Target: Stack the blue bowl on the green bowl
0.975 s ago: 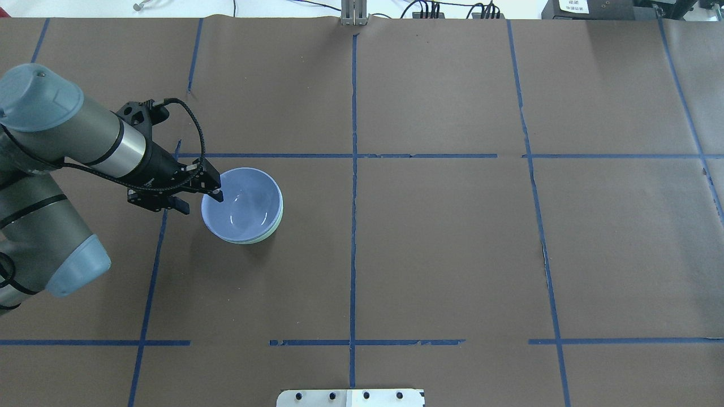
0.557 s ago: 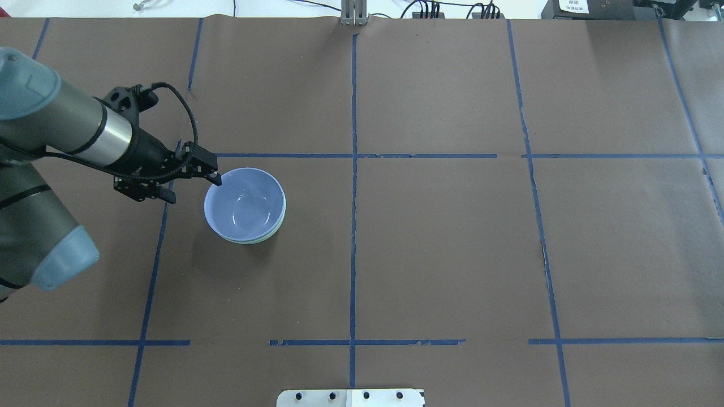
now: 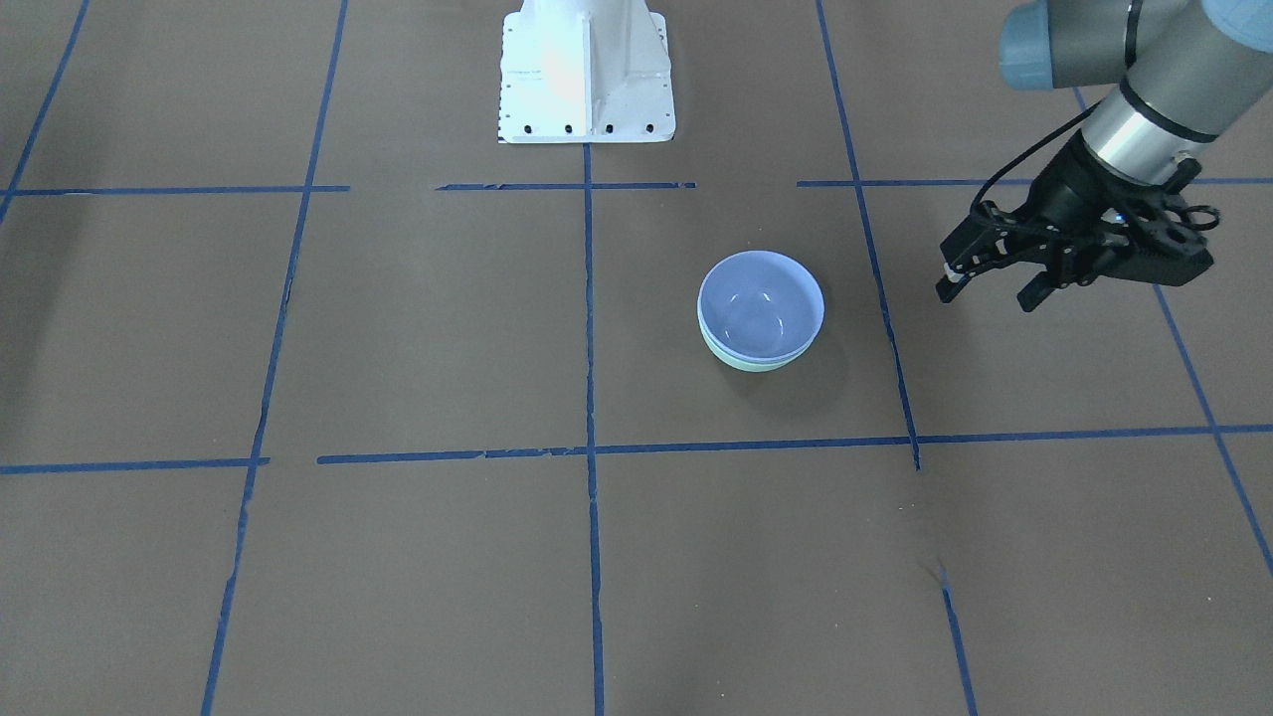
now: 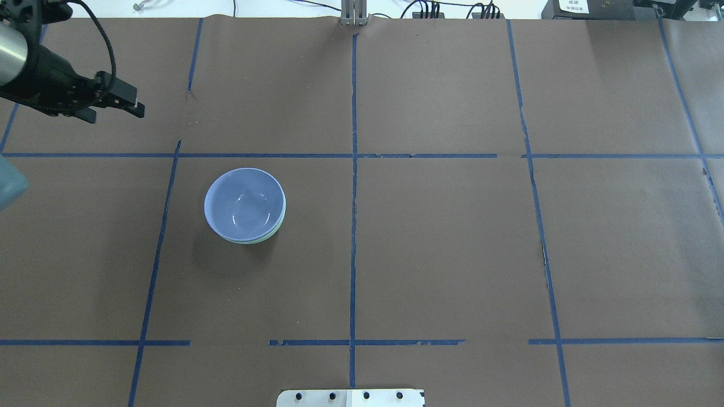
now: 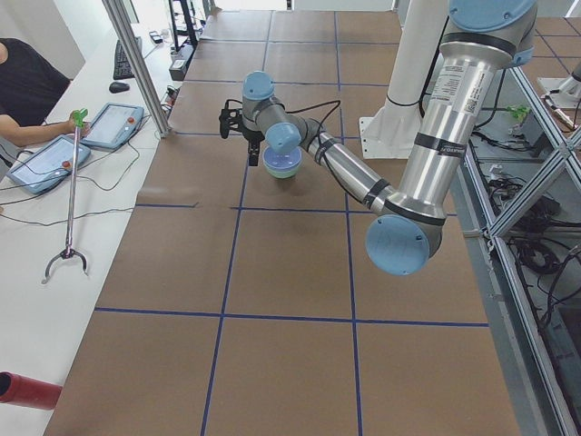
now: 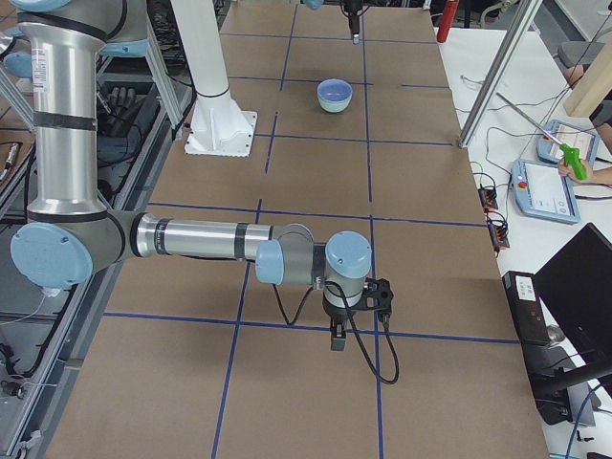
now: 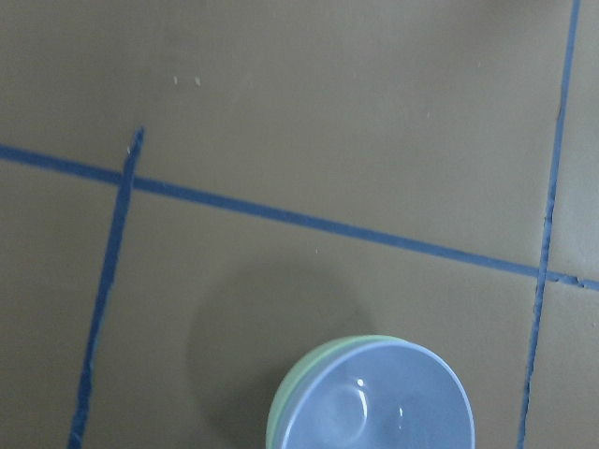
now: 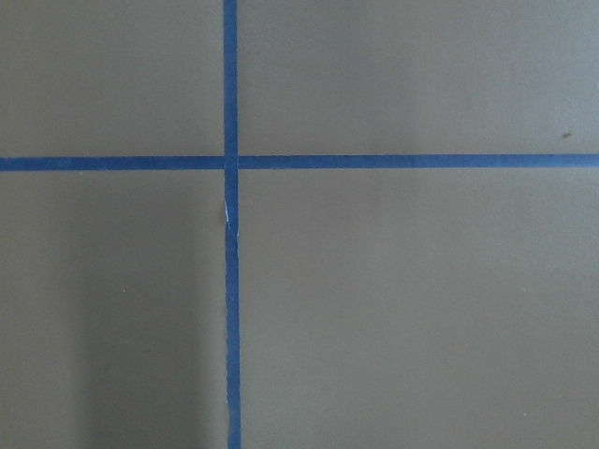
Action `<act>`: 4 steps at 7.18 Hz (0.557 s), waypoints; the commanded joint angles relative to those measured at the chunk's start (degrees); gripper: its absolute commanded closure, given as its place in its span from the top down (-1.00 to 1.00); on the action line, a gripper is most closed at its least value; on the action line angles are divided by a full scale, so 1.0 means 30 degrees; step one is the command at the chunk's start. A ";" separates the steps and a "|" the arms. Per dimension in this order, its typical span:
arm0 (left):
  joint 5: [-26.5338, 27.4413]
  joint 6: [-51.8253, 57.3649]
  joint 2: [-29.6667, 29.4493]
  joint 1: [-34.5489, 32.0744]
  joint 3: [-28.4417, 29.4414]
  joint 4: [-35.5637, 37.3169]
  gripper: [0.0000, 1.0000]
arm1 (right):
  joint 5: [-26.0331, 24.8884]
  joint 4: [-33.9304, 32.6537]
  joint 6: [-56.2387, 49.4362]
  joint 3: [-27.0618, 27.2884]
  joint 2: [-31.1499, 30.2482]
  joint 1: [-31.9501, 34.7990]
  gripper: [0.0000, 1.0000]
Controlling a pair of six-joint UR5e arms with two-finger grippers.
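Periwinkle-blue gloss tops the stack: our round, smooth blue bowl (image 4: pixel 244 203) sits nested inside the round, pale mint-green bowl (image 3: pixel 751 364), on the brown paper-covered counter (image 4: pixel 452 254) gridded with blue tape (image 4: pixel 353 226). We judge the stacking done. Our left claw (image 3: pixel 988 290) hangs released and empty, well apart from the bowls. Our right claw (image 6: pixel 337 335) hangs still above the counter, open and empty. Both bowls look slick, so a low sweep of the left arm across them could clip a rim and unseat the blue one.
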 commanded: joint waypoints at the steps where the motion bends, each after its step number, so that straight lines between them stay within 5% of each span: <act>1: -0.0029 0.7577 0.1584 -0.2728 0.0165 0.1263 1.00 | 0.0015 0.0008 0.0000 0.0001 0.0001 0.0000 1.00; 2: -0.0087 1.1120 0.2551 -0.4337 0.0312 0.1350 1.00 | 0.0015 0.0008 0.0000 0.0001 0.0001 0.0000 1.00; 4: -0.0643 1.2444 0.4426 -0.6542 0.0894 0.2081 1.00 | -0.0014 0.0008 0.0000 0.0001 0.0001 0.0000 1.00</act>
